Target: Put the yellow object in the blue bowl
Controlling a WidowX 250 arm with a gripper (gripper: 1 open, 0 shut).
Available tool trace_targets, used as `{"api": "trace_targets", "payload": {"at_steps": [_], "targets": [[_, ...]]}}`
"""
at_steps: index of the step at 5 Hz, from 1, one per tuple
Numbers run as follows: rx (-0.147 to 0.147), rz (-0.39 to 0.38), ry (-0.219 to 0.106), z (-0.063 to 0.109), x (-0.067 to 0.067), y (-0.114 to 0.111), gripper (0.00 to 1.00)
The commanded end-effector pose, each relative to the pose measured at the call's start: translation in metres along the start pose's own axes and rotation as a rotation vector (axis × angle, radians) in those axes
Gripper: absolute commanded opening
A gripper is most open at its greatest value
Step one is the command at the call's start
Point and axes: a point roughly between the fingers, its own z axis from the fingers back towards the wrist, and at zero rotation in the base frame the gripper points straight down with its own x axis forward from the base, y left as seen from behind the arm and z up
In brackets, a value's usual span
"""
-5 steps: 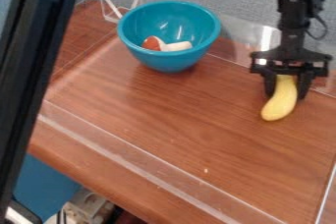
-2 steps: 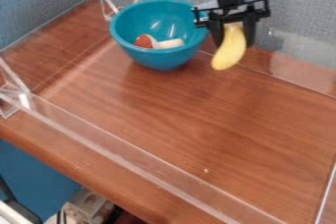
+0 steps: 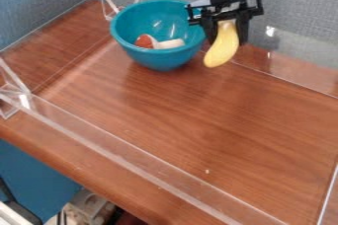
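The yellow banana (image 3: 222, 44) hangs upright in the air just right of the blue bowl (image 3: 157, 36), its lower end level with the bowl's side. My gripper (image 3: 224, 13) comes down from the top of the view and is shut on the banana's upper end, fingers either side. The teal-blue bowl stands at the back left of the wooden table, and a small red piece (image 3: 145, 41) and a whitish piece (image 3: 171, 43) lie inside it.
A clear plastic wall (image 3: 53, 111) rings the wooden tabletop (image 3: 185, 111), with a low front edge and a raised left corner. A grey backdrop stands behind the bowl.
My gripper has lifted the banana off the table at the right and carried it left toward the bowl. The view itself stayed still after the oldest frame, and a dark bar at the left is gone.
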Motion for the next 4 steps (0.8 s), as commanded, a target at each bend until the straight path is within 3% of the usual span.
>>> {"api": "trace_targets", "payload": {"at_steps": [1,2,4], "targets": [[-0.024,0.031,-0.108,0.024,0.011,-0.001,0.00],[-0.026,0.074,-0.125,0.015,0.012,0.004,0.00],[-0.034,-0.013,-0.105,0.007,0.013,0.007,0.00]]}}
